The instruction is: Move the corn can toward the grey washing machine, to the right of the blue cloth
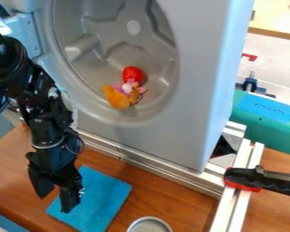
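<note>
Blue cloth (105, 199) lies flat near the lower left edge of the desk (171, 195). The claw (54, 204) is open and empty by the cloth's left side. If it pushes sideways, the thin cloth could bunch up and bump the tin (148, 225)
</note>
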Motion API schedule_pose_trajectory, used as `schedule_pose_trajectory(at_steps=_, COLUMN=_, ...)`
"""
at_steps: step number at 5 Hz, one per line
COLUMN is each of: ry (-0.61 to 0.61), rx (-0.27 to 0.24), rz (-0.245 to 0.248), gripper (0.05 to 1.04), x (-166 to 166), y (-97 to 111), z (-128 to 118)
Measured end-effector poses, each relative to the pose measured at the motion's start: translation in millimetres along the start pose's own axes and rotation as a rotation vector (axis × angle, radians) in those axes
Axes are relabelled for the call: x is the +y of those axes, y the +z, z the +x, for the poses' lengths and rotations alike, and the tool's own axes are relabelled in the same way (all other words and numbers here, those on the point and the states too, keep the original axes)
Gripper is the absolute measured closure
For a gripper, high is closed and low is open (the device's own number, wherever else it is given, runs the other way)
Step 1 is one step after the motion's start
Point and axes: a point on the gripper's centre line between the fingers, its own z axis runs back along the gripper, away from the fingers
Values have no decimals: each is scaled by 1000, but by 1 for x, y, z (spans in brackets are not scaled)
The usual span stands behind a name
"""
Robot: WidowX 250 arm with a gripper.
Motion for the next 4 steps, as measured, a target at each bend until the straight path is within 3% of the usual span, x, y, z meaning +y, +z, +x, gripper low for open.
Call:
schedule_pose_trajectory(at_steps=1, ry=0, rx=18, rz=-8, gripper=83, x=-1, y=-4, z=-3)
schedule_pose_trajectory(at_steps=2, ry=-76, rx=15, rz=-29, gripper=83, x=-30, y=-8, z=2)
schedule_pose_trajectory(at_steps=4, ry=-183, rx=66, rz=-32, gripper=83, x=-84, y=-17, z=1)
